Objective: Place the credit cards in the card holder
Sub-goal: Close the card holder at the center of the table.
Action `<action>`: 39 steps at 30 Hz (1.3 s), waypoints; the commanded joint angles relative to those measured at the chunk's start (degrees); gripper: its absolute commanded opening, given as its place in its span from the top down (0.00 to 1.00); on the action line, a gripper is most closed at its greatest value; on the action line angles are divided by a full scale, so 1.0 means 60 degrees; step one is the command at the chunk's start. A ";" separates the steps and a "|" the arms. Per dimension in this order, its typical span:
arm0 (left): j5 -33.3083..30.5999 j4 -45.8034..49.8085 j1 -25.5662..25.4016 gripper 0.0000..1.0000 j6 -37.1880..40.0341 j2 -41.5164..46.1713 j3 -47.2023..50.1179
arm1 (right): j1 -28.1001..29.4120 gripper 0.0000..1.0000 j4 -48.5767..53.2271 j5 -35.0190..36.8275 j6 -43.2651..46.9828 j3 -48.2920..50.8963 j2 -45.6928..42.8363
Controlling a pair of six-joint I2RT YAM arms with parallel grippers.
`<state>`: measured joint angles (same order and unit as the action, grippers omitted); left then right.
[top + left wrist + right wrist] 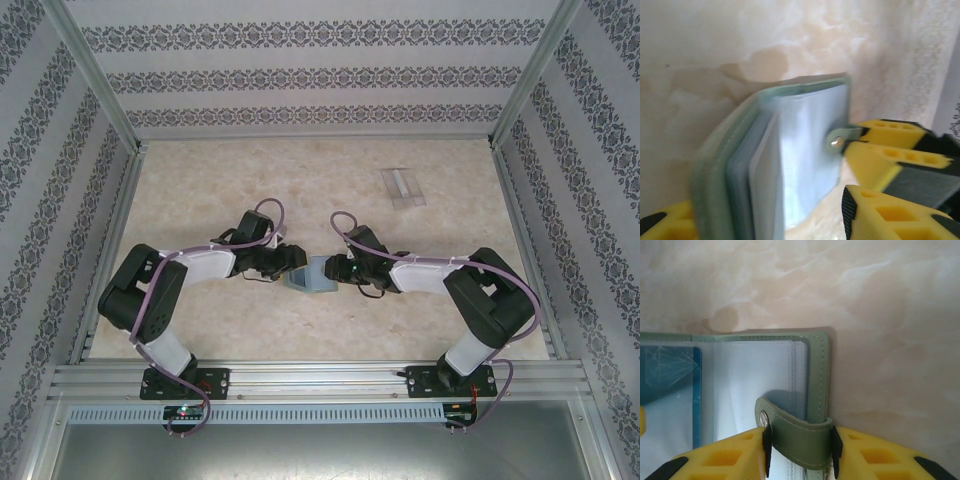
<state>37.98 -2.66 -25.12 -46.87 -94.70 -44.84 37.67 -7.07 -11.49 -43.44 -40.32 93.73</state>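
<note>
Top cam: high, behind both arm bases [185, 382], looks down on beige marbled tabletop [300, 180], far off. L wrist cam: v. close, past its yellow fingers [880, 217] onto soft grey-green bifold card holder [805, 150]. R wrist cam: equally close, holder's tab between its fingers [725, 457]. All 3 share holder.

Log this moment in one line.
left pincer: part open around open card holder | right pincer: shut on closing tab | clear box: far right, apart from both arms
</note>
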 commanded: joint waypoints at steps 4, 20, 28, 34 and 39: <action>0.0253 -0.0916 -0.0136 0.48 -0.0256 0.0666 -0.0012 | 0.0131 0.60 -0.0713 -0.0416 -0.0165 -0.0130 0.0114; 0.0291 -0.0995 -0.0485 0.47 -0.0375 -0.0214 -0.0480 | -0.0575 0.50 -0.0401 -0.0303 0.1363 0.0441 -0.0730; -0.0151 0.0200 -0.0486 0.47 0.0340 0.0248 -0.0665 | -0.0800 0.50 0.1920 0.0037 0.6049 -0.1181 -0.1167; -0.0510 0.0967 -0.0440 0.47 0.0851 0.0678 -0.0742 | -0.1734 0.47 0.0683 -0.3845 0.9655 -0.0499 -0.2146; -0.0718 0.1293 -0.0359 0.47 0.1180 0.0944 -0.0622 | -0.1153 0.46 0.4402 -0.1859 1.4150 -0.2068 -0.2157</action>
<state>35.29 1.61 -27.38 -42.85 -90.59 -47.66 28.86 7.81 -24.38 19.62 -48.99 81.14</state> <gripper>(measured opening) 0.534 0.534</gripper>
